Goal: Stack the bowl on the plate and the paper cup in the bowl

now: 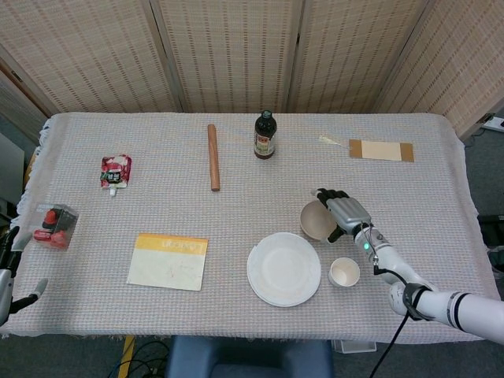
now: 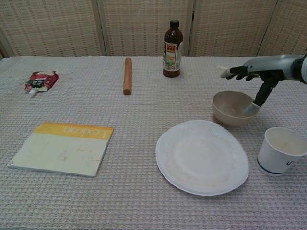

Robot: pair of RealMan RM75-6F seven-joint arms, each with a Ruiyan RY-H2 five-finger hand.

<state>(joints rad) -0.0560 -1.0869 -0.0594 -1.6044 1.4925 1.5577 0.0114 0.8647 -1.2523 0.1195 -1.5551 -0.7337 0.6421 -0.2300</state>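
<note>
The beige bowl [image 1: 315, 222] [image 2: 229, 110] stands on the cloth just behind and to the right of the white paper plate [image 1: 283, 268] [image 2: 201, 156]. A white paper cup [image 1: 344, 272] [image 2: 280, 151] stands upright to the right of the plate. My right hand [image 1: 343, 213] [image 2: 255, 73] hovers over the bowl's right rim with its fingers stretched above the bowl and its thumb reaching down inside the bowl; it holds nothing. My left hand [image 1: 8, 272] shows only at the far left edge of the head view, off the table, fingers apart and empty.
A dark sauce bottle [image 1: 265, 135] [image 2: 172, 43] and a wooden rolling pin [image 1: 213, 157] [image 2: 127, 75] lie at the back. A yellow-edged book [image 1: 168, 261] [image 2: 62, 147], a red pouch [image 1: 116, 171] [image 2: 41, 80] and a small clear box [image 1: 53, 224] are on the left. A cardboard strip [image 1: 381, 150] lies back right.
</note>
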